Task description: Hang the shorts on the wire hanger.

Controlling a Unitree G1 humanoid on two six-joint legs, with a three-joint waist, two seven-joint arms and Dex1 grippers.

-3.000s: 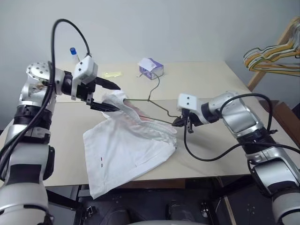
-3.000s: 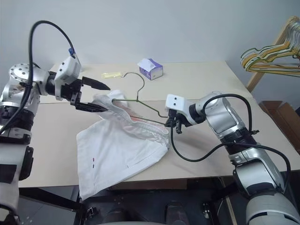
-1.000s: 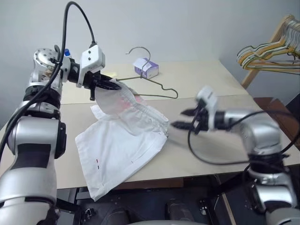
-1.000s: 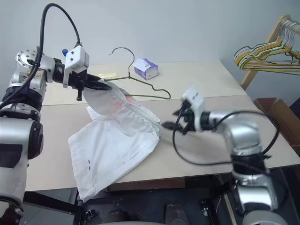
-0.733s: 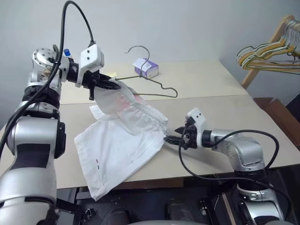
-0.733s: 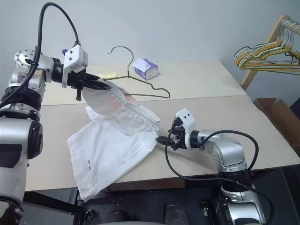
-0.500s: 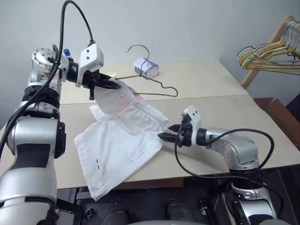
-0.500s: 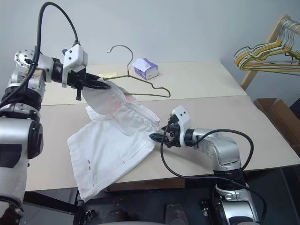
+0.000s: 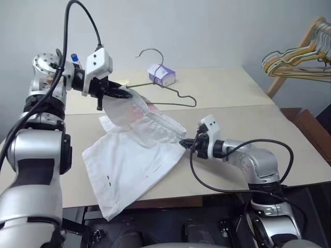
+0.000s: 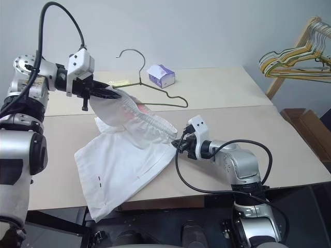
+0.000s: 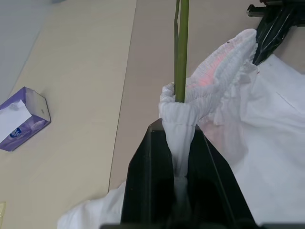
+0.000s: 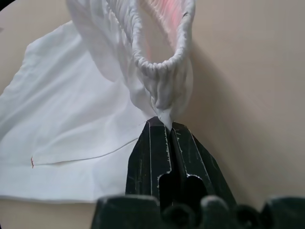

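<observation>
The shorts (image 9: 137, 155) are spread across the near left part of the table (image 9: 248, 98), with one leg hanging over the near edge. The gathered waistband is raised off the surface and stretched between the two grippers.

The left gripper (image 11: 177, 143) is seen clamped on one end of the waistband, held up above the table towards its far left corner. In the left wrist view the fabric is pinched between the two black fingers, and the wire hanger (image 9: 165, 95) runs straight out of the bunched cloth just beyond the fingertips. Whether the wire itself is also gripped cannot be told.

The hanger's lower bar is seen passing into the waistband opening; its hook stands over the far part of the table, near the purple-and-white tissue box (image 9: 162, 75), which rests close to the far edge.

The right gripper (image 12: 167, 131) is closed on the opposite end of the waistband, low over the table, about midway across it. In the right wrist view a small fold of the gathered elastic is nipped between the fingertips, with the waistband loop opening away from them and a pink patch visible inside.

A bunch of coloured hangers (image 9: 295, 59) is noted on a wooden stand beyond the right edge of the table.
</observation>
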